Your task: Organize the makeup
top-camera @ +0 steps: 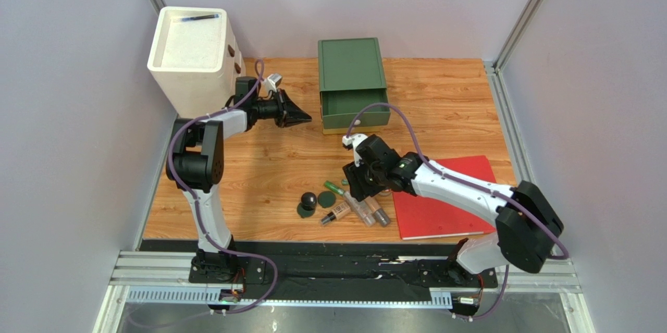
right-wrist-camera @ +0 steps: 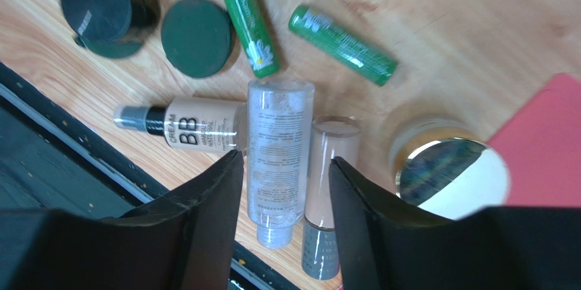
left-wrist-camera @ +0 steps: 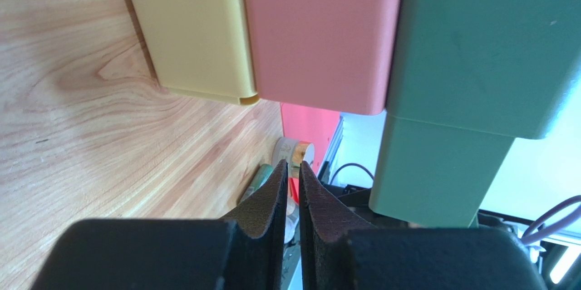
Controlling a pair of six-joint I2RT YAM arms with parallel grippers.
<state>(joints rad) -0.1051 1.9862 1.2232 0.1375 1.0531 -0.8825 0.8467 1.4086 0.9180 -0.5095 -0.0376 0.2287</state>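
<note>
The makeup lies in a cluster on the wooden table near the front. In the right wrist view I see a black ball-shaped piece [right-wrist-camera: 102,7], a dark green compact [right-wrist-camera: 198,37], two green tubes [right-wrist-camera: 247,18] [right-wrist-camera: 342,45], a BB cream bottle [right-wrist-camera: 187,125], a clear bottle [right-wrist-camera: 278,147], a beige tube [right-wrist-camera: 329,174] and a round jar [right-wrist-camera: 447,167]. My right gripper [right-wrist-camera: 285,160] is open and empty, hovering over the clear bottle [top-camera: 362,209]. My left gripper [top-camera: 301,118] is shut and empty, pointing at the green drawer box [top-camera: 352,83].
A flat red book [top-camera: 450,196] lies right of the cluster, beside the jar. A tall white box [top-camera: 192,48] stands at the back left. The drawer box shows yellow, pink and green parts [left-wrist-camera: 477,45] close ahead of my left gripper [left-wrist-camera: 292,165].
</note>
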